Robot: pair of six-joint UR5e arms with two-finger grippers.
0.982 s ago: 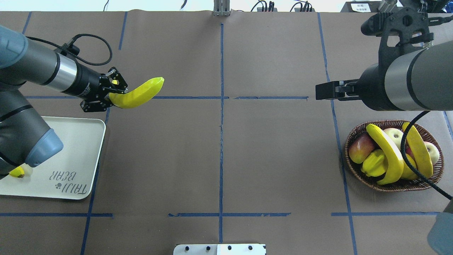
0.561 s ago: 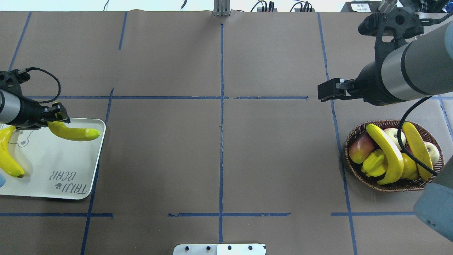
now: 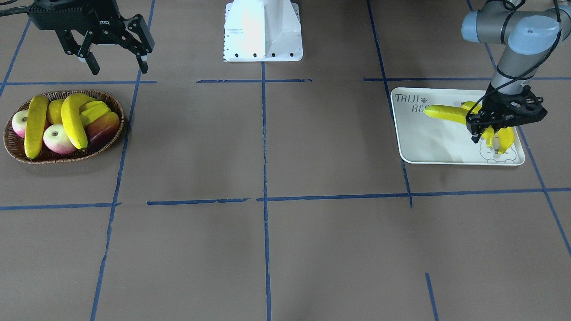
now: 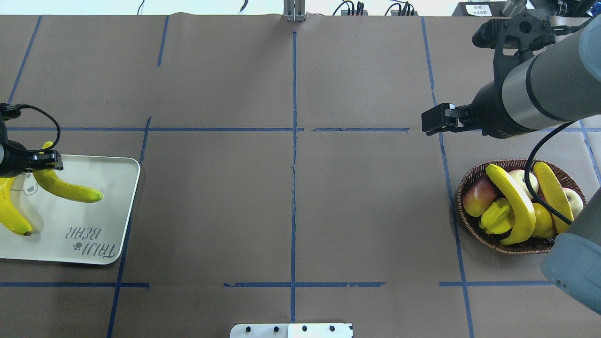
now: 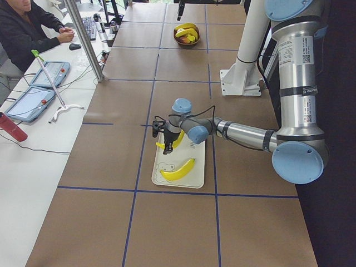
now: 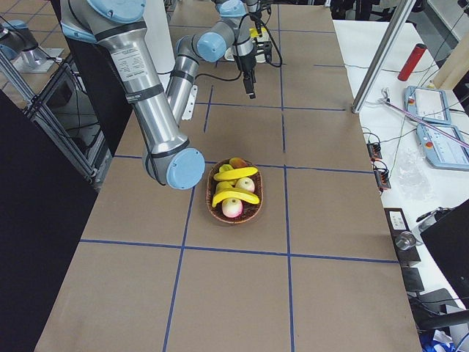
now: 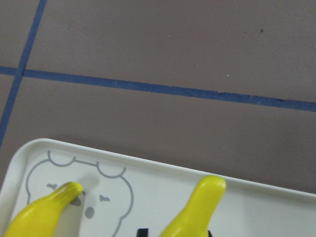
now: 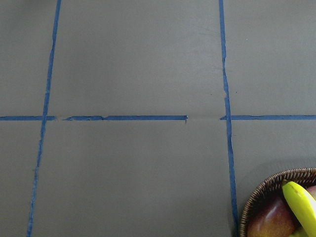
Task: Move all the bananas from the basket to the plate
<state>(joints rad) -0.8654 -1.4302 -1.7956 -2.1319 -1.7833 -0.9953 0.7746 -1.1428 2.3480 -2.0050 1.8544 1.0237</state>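
My left gripper (image 4: 44,162) (image 3: 484,133) is shut on the stem end of a yellow banana (image 4: 70,190) (image 3: 446,112). That banana slants down over the off-white plate (image 4: 94,220) (image 3: 437,145). A second banana (image 4: 9,211) (image 3: 506,138) lies on the plate beside it. The left wrist view shows both banana tips, one of them over the bear outline. Two more bananas (image 4: 514,202) (image 4: 554,192) lie in the brown wicker basket (image 4: 469,225) (image 3: 67,158). My right gripper (image 3: 119,69) (image 4: 429,121) hangs open and empty in the air beside the basket.
The basket also holds a starfruit (image 4: 495,216), a reddish mango (image 4: 476,195) and apples (image 3: 55,138). The robot's white base (image 3: 263,31) stands at the table's near edge. A person (image 5: 28,28) sits at a side bench with tablets (image 5: 47,75).
My left gripper has carried its banana from the open table back and down to just above the plate, beside the banana lying there. The right gripper has barely moved.
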